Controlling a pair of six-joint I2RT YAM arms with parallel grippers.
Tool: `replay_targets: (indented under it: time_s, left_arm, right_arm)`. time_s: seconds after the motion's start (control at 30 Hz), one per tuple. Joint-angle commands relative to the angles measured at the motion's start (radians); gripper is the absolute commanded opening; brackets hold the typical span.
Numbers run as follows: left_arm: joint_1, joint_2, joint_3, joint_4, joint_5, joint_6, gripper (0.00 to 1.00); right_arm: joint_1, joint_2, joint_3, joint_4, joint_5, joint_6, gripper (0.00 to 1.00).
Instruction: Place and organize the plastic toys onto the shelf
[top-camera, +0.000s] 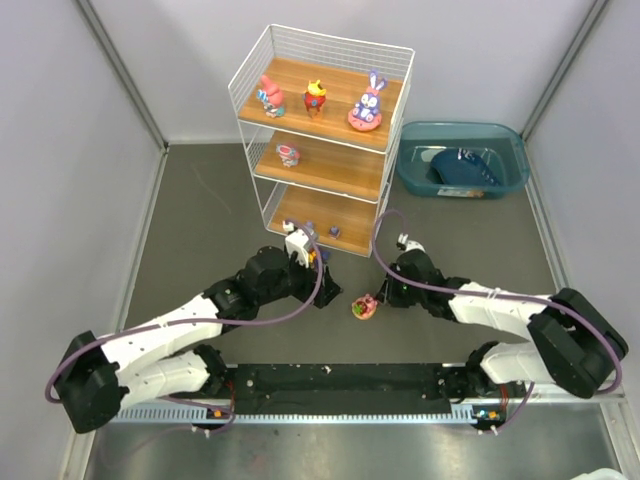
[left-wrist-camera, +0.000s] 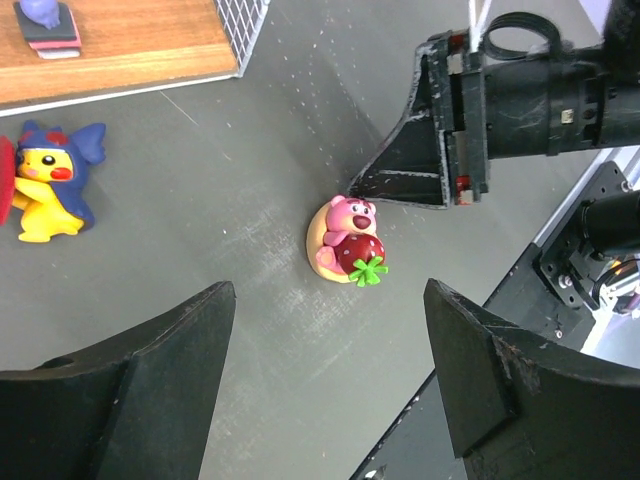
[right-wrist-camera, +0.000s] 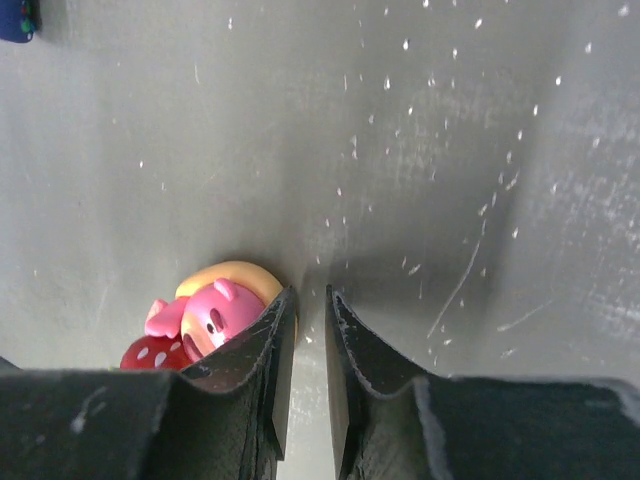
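A pink bear toy hugging a red strawberry (left-wrist-camera: 348, 240) lies on the grey table (top-camera: 200, 230) in front of the shelf (top-camera: 340, 172). My right gripper (right-wrist-camera: 309, 295) is shut with nothing between its fingers. The bear toy (right-wrist-camera: 215, 318) rests against the outside of its left finger. My left gripper (left-wrist-camera: 328, 290) hangs open above the table, just short of the bear. A yellow toy in a blue hood (left-wrist-camera: 50, 180) stands on the table by the shelf's front edge. Three toys stand on the top tier (top-camera: 316, 97), one on the middle tier (top-camera: 288, 154), and two small purple ones on the bottom tier (top-camera: 333, 232).
A teal bin (top-camera: 412, 178) holding a dark blue object stands to the right of the shelf. Grey walls close in the table at left, right and back. The two arms' tips are close together around the bear (top-camera: 364, 306).
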Motion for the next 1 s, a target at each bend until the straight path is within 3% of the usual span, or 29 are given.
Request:
replay_targets:
  time_s: [0.0,0.2,0.3,0.4,0.43,0.53,0.67,0.97]
  left_arm:
    - [-0.030,0.020,-0.004,0.061,-0.038,-0.009,0.82]
    - [-0.094,0.057,-0.007,0.102,-0.070,0.061,0.86]
    - [-0.120,0.076,-0.010,0.128,-0.042,0.130,0.93]
    - [-0.145,0.082,-0.017,0.150,-0.036,0.185,0.99]
    - [-0.149,0.082,-0.017,0.154,-0.042,0.193,0.99]
    - [-0.189,0.086,-0.030,0.162,-0.084,0.221,0.99]
    - [-0.267,0.091,-0.115,0.344,-0.212,0.259,0.99]
    - [-0.289,0.197,-0.313,0.792,-0.209,0.285,0.99]
  right_arm:
    - [-0.004,-0.097,-0.047,-0.002,-0.047,0.021,0.19]
    - [0.010,-0.209,-0.090,-0.055,-0.043,0.044,0.19]
    - [0.010,-0.253,-0.087,-0.097,-0.007,0.044,0.22]
    - [0.010,-0.305,-0.065,-0.150,0.037,0.040,0.35]
    - [0.010,-0.319,-0.053,-0.161,0.046,0.038,0.44]
    - [0.010,-0.361,-0.039,-0.201,0.074,0.035,0.54]
    - [0.010,-0.391,-0.038,-0.226,0.091,0.034,0.58]
    - [0.007,-0.425,-0.009,-0.287,0.105,0.012,0.60]
